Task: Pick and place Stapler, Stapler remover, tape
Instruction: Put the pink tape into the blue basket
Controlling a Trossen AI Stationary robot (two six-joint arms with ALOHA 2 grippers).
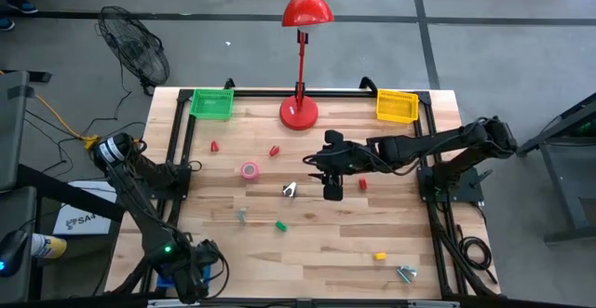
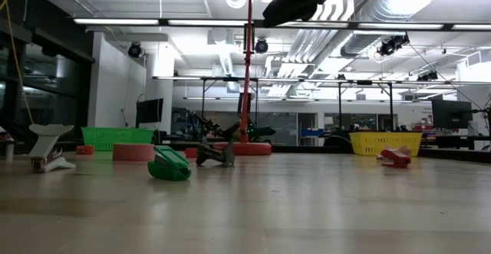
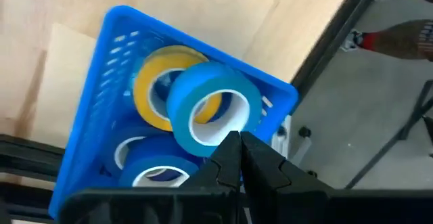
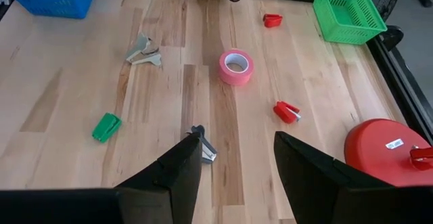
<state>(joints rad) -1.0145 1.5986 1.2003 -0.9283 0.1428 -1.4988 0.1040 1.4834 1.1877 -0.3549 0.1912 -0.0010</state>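
Desk and room status
Your right gripper (image 4: pixel 233 160) hovers, fingers open, above the wooden desk (image 1: pixel 307 252); left gripper (image 3: pixel 240 158) fingers closed over the blue basket (image 3: pixel 101 82); concrete floor surrounds.

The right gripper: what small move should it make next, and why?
Probably lower straight down. The right gripper hangs open above the table, with the small metal staple remover below its fingers and nothing held yet. The left gripper moves shut over the blue basket.
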